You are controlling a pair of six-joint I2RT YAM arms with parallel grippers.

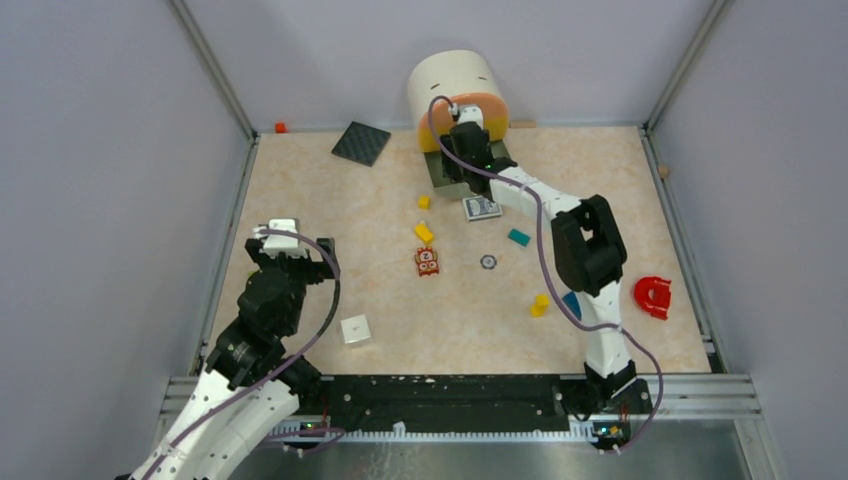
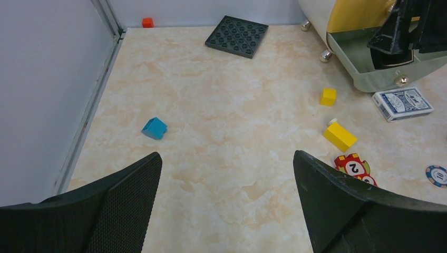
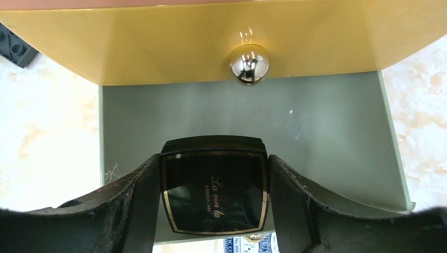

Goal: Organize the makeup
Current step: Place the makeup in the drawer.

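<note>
Black square compact (image 3: 214, 184), lettered in gold, is clamped between the two fingers of the right gripper (image 3: 214, 174) over the floor of a grey-green open drawer (image 3: 327, 132); contact with that floor cannot be judged. Behind it, a yellow panel (image 3: 184, 47) bears a chrome knob (image 3: 249, 64). Left gripper (image 2: 226, 158) hovers, fingers wide apart, above the marbled table (image 2: 221, 100).
</note>
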